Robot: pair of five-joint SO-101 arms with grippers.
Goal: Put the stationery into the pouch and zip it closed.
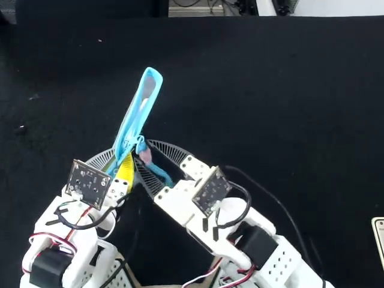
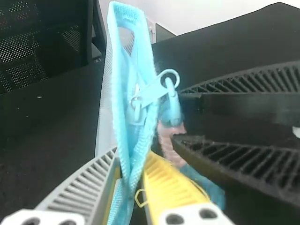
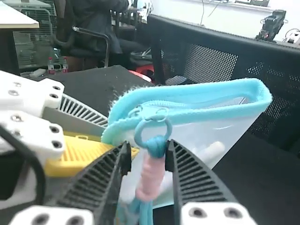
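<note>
The light-blue pouch (image 1: 137, 114) is held up above the black table, its zip edge (image 2: 133, 65) uppermost. My left gripper (image 1: 123, 172) is shut on the pouch's near end, which is pinched between the grey and yellow fingers (image 2: 171, 190). My right gripper (image 3: 149, 157) is part open around the pink-and-blue pull cord (image 3: 149, 171), which hangs from the zipper ring (image 3: 151, 129). The black fingers (image 1: 157, 174) sit just right of the pouch. White stationery (image 3: 210, 151) shows through the translucent side of the pouch (image 3: 201, 117).
The black tabletop (image 1: 270, 90) stretches wide beyond the pouch and to the right. A small white object (image 1: 379, 233) lies at the right edge. Both arm bases crowd the near edge, with cables (image 1: 282, 210) trailing from the right arm.
</note>
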